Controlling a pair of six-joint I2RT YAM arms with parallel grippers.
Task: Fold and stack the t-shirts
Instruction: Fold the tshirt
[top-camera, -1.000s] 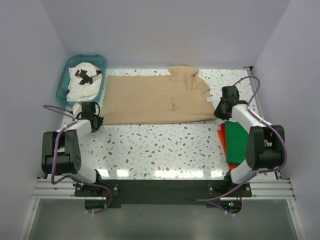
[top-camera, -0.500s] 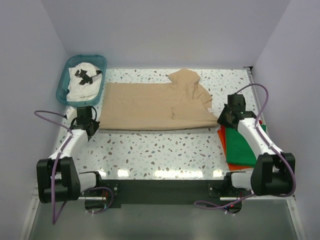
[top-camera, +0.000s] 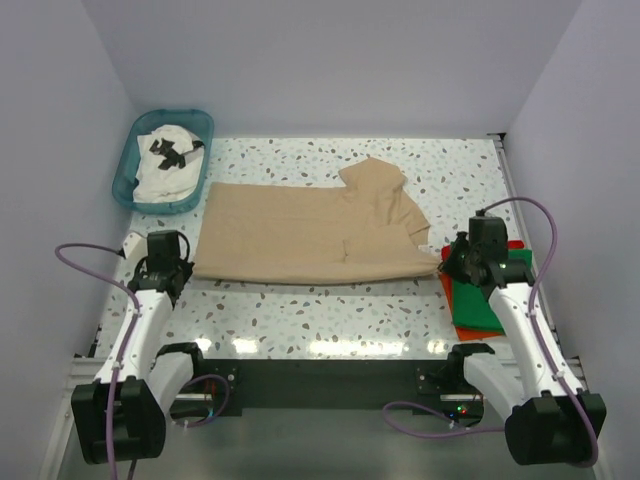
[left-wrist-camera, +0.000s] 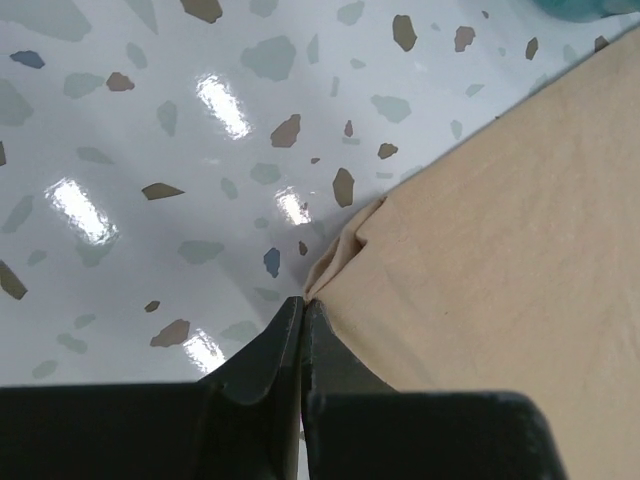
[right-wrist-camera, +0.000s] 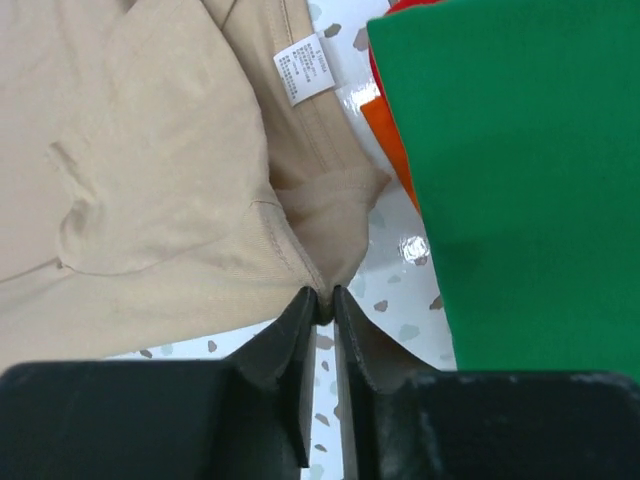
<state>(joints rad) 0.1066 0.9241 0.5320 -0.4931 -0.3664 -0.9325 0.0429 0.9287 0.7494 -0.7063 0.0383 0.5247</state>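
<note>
The tan t-shirt (top-camera: 310, 230) lies spread across the middle of the table, folded lengthways. My left gripper (top-camera: 182, 271) is shut on its near-left corner (left-wrist-camera: 345, 250). My right gripper (top-camera: 447, 256) is shut on its near-right corner (right-wrist-camera: 335, 240), beside a white care label (right-wrist-camera: 302, 67). A folded green t-shirt (top-camera: 478, 293) lies on a red-orange t-shirt (top-camera: 450, 290) at the right edge; both show in the right wrist view, green (right-wrist-camera: 510, 180) over red-orange (right-wrist-camera: 385, 135). A white t-shirt with black print (top-camera: 168, 162) sits in the basket.
A teal plastic basket (top-camera: 132, 150) stands at the far left corner. Grey walls close the table at the back and both sides. The speckled tabletop (top-camera: 330, 310) lies between the tan shirt and the near edge.
Both grippers have drawn back toward the near edge, dragging the tan t-shirt with them. Its near edge now lies closer to the arm bases, and the right corner reaches the green stack.
</note>
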